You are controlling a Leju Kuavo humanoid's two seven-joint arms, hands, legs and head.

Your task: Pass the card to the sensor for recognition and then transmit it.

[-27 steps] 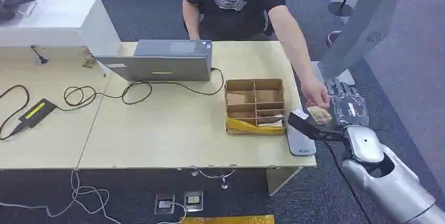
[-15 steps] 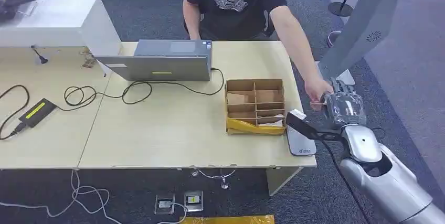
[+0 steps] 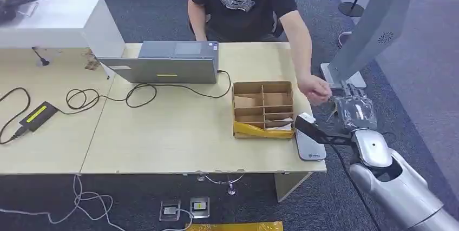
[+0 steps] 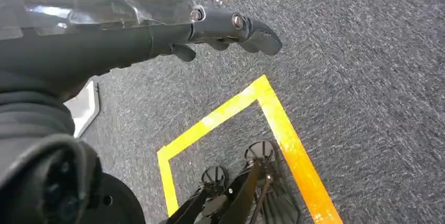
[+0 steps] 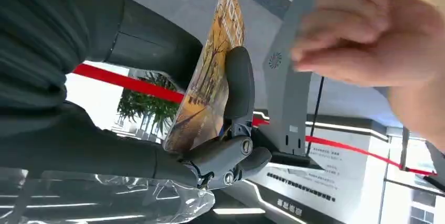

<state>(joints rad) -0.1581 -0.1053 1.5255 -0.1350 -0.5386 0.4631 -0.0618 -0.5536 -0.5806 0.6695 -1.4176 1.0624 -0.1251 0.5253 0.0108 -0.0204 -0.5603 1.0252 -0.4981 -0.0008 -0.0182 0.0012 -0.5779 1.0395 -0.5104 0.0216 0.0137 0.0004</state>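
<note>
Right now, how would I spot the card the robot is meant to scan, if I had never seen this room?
Look past the right end of the pale wooden table, beside the tall grey metal stand. There the robot's plastic-wrapped right hand holds a thin yellow-orange printed card, close to a person's reaching hand. It is bright with a printed picture, unlike the grey flat pad nearby.

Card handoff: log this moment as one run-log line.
stage: handoff | right hand: holds card | person's hand: beside card, contact unclear | left hand: hanging over floor, holds nothing | sensor: on table edge
</note>
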